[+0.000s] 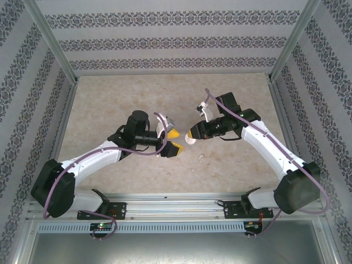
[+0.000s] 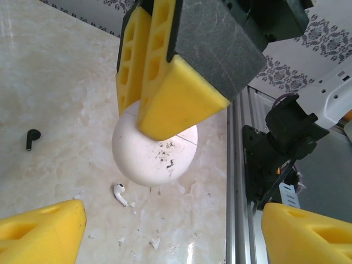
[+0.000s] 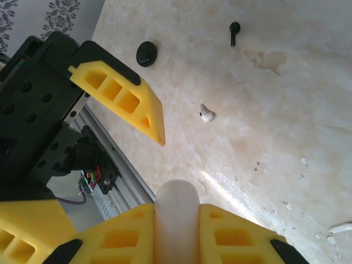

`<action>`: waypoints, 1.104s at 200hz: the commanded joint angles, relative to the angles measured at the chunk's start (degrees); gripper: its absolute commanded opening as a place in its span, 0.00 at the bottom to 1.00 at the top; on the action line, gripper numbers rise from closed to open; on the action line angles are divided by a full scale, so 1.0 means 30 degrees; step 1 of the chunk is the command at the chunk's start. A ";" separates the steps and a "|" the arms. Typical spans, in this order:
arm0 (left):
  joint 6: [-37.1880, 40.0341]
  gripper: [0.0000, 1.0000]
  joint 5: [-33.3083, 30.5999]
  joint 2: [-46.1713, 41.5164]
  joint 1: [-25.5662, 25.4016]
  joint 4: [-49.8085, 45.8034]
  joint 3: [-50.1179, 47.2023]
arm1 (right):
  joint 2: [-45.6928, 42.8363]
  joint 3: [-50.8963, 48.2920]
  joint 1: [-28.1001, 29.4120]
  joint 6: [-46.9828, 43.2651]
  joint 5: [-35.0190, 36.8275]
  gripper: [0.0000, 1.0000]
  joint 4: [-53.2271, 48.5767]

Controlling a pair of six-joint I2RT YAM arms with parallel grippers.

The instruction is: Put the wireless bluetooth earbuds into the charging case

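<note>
Since the right gripper [image 1: 193,133] is clamped on the white charging case [image 2: 148,162], held over the table [image 2: 55,71] with its lid seam looking shut, the left gripper [image 1: 175,141], jaws spread wide and empty, probably has to lift that lid before any bud goes in. A white earbud [image 2: 119,193] lies on the table near the case, a black earbud [image 2: 32,138] farther off; come down square over the tiny white one and close slowly so it cannot skid away.
</note>
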 commanded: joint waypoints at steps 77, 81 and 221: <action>0.1583 0.79 0.3051 -0.0198 0.1607 -0.1650 0.1263 | -0.0365 0.1128 0.1191 -0.2573 0.0004 0.00 -0.0549; 0.1662 0.79 0.3089 -0.0199 0.1636 -0.1786 0.1305 | -0.0358 0.1157 0.1209 -0.2630 -0.0013 0.00 -0.0570; 0.1943 0.73 0.4482 0.0579 0.1867 -0.2083 0.1716 | -0.0275 0.1806 0.1722 -0.4322 -0.0615 0.01 -0.0918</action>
